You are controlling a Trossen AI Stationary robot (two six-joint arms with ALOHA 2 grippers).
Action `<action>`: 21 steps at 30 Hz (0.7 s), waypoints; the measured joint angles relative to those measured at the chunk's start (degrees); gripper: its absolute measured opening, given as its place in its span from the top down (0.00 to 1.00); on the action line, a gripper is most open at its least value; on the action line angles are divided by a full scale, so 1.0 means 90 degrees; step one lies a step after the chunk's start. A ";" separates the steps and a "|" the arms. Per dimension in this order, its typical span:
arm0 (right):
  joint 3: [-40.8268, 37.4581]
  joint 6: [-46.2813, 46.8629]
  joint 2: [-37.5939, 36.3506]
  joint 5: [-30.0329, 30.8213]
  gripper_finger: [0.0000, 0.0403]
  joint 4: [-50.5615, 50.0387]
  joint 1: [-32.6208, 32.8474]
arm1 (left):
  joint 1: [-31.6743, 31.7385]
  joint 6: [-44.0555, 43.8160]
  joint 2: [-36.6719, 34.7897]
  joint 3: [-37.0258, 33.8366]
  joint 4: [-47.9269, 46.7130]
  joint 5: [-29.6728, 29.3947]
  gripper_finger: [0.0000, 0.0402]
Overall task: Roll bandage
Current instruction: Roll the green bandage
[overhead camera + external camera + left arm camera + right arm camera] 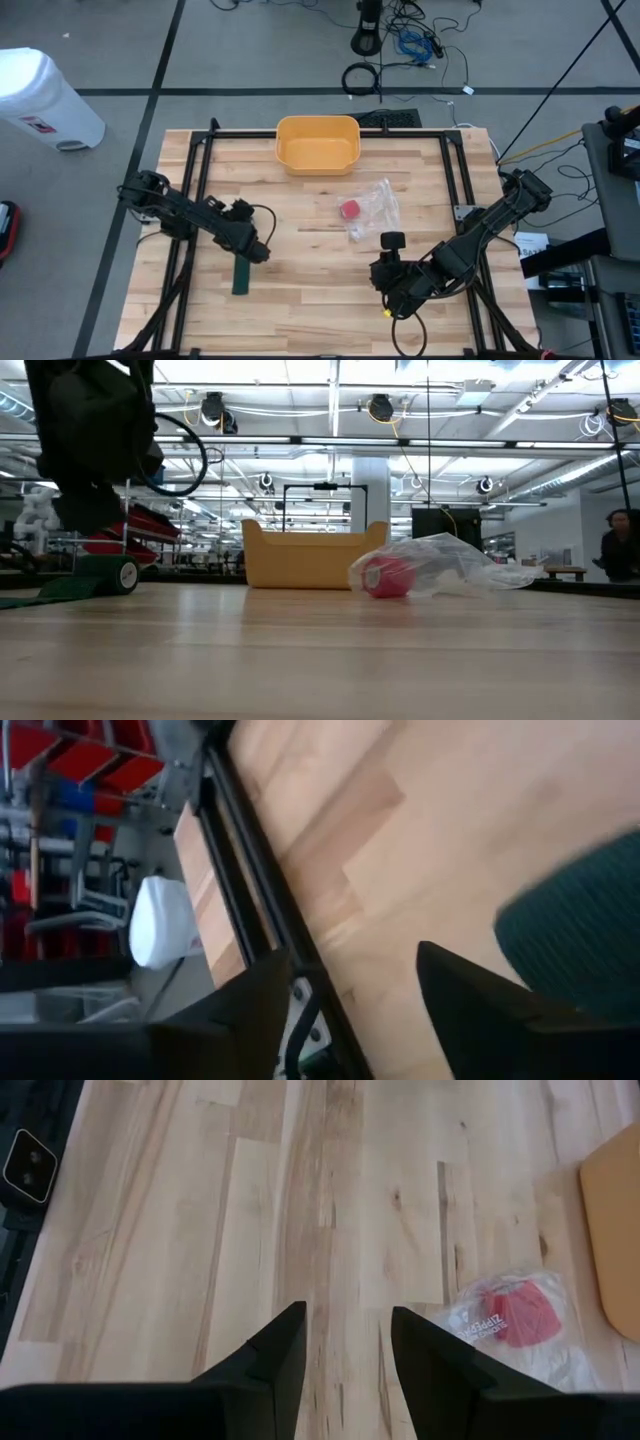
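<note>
A dark green bandage [239,277] lies on the left part of the table as a flat strip. Its rolled end [121,574] rests on the wood. My left gripper [257,251] hangs just above that roll, slanting down. It is open, and bare wood and part of a black frame rail show between its fingers [350,982]. The green bandage [580,935] shows beside the outer side of one finger. My right gripper [386,272] waits above the table's near right part, open [348,1342] with nothing between its fingers. My left gripper's fingers are still a little above the green bandage. Nothing lies between the two fingers.
A clear plastic bag [372,208] holding a red roll [350,210] lies right of the table's middle. A yellow bin [317,143] stands at the far edge. Black frame rails [195,200] run along the table's left and right sides.
</note>
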 joint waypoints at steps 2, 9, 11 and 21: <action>0.0000 -0.0002 0.0000 0.0000 0.67 0.0000 0.0000 | -0.0105 0.0473 0.0000 0.0000 0.0080 0.0075 0.52; 0.0000 -0.0001 0.0000 0.0001 0.67 0.0002 0.0000 | -0.0739 0.1206 0.0000 0.0000 -0.0101 0.0049 0.73; 0.0000 -0.0001 0.0000 0.0000 0.67 0.0002 0.0000 | -0.0892 0.1202 0.0000 0.0000 -0.0151 0.0053 0.76; 0.0000 0.0180 0.0000 0.0000 0.67 0.0004 0.0000 | -0.1049 0.0547 -0.0005 -0.0528 -0.0346 0.0035 0.78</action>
